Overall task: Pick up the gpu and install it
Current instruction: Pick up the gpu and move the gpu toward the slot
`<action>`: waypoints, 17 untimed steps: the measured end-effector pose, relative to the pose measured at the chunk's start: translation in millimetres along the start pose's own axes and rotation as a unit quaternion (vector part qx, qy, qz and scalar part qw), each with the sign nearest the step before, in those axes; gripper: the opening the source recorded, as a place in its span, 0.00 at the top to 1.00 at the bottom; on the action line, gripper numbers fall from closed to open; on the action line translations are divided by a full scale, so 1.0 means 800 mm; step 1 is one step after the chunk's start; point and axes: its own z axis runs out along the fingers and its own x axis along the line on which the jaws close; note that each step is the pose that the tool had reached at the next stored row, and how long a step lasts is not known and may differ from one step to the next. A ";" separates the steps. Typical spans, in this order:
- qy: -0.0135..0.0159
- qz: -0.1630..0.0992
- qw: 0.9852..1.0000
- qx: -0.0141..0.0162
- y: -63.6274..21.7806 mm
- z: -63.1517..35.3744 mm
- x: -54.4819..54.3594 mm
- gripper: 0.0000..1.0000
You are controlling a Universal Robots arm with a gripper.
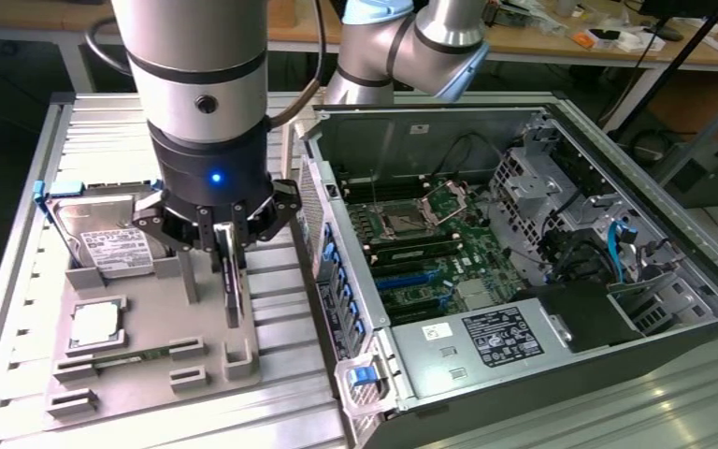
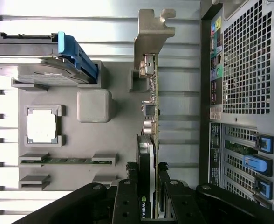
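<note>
We've got the open case [image 1: 322,215] on the exterior view's right, and beside it on the slatted worktop [image 1: 97,122] sits the grey tray [image 1: 160,323]. The job here, as we read it, is getting the card into that tray cleanly. We'd want a straight vertical descent with no sideways drift until the lower edge is between the tray's posts, because the case wall is just beside it. An even squeeze matters too: the hold sits toward one end, so the card could pivot if it slackens.

Now the gripper [image 1: 228,238]: it hangs over the tray and is clamped on the gpu [image 1: 231,290], one finger on each flat face. The gpu stands on edge, upright, running down from the fingers towards the tray. We can't tell whether its lower edge is seated in the slots. In the wrist view its silver bracket [image 2: 151,37] is at the end farthest from the grip.
</note>
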 end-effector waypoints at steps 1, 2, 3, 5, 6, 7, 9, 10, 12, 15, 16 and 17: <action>0.000 0.000 1.000 0.000 0.000 -0.001 0.000 0.73; 0.000 0.000 1.000 0.000 0.000 -0.003 0.000 0.73; 0.000 0.000 1.000 0.000 0.000 -0.004 0.000 0.73; 0.000 0.000 1.000 0.000 0.000 -0.007 0.000 0.73; 0.000 0.000 1.000 0.000 0.000 -0.009 0.000 0.73; 0.000 0.000 1.000 0.000 0.000 -0.010 0.000 0.73; 0.000 0.000 1.000 0.000 0.001 -0.013 0.000 0.73; 0.000 0.000 1.000 0.000 0.001 -0.014 0.000 0.73; 0.000 0.000 1.000 0.000 0.001 -0.017 0.000 0.73; 0.000 0.000 1.000 0.000 0.001 -0.021 -0.001 0.73; 0.000 0.000 1.000 0.000 0.001 -0.023 -0.001 0.73; 0.000 0.000 1.000 0.000 0.001 -0.024 -0.001 0.73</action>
